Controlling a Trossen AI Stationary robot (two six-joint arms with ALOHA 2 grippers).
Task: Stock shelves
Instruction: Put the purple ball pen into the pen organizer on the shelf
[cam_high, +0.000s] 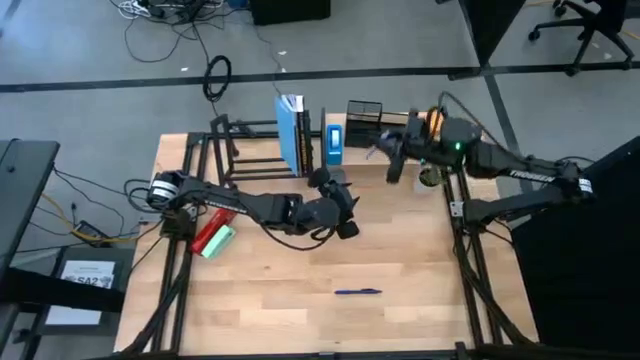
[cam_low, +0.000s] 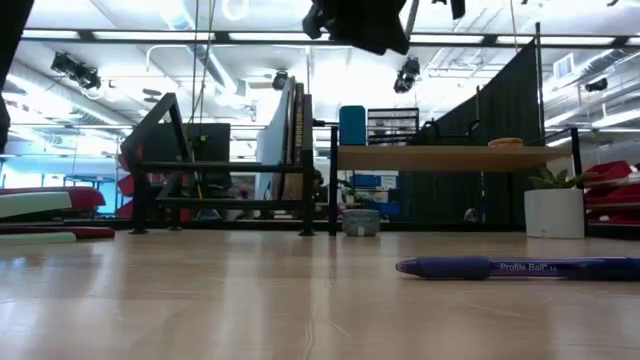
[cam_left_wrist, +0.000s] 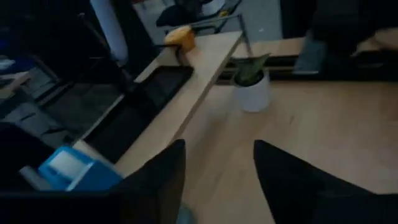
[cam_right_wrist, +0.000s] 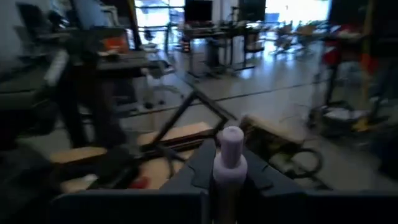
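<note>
The black metal-tube rack (cam_high: 245, 150) stands at the table's far left with blue books (cam_high: 291, 133) upright at its right end. The wood-board shelf (cam_high: 385, 140) stands to its right and carries a blue box (cam_high: 334, 140). My right gripper (cam_high: 392, 160) hovers at that shelf's near edge, shut on a small bottle with a lilac cap (cam_right_wrist: 231, 142). My left gripper (cam_high: 342, 205) hangs open above the table's middle, in front of the books, with nothing between its fingers (cam_left_wrist: 163, 177). My right gripper pinches the small bottle between its two fingers, on the body just below the lilac cap (cam_right_wrist: 230, 163). The cap sticks out past the fingertips. The dark fingers hide the rest of the bottle, and it touches nothing else in view.
A blue pen (cam_high: 357, 291) lies near the table's front. A red and green object (cam_high: 213, 238) lies at the left edge. A white pot with a plant (cam_left_wrist: 252, 92) stands on the table by the wood shelf, and a black mesh organizer (cam_high: 364, 111) stands behind it.
</note>
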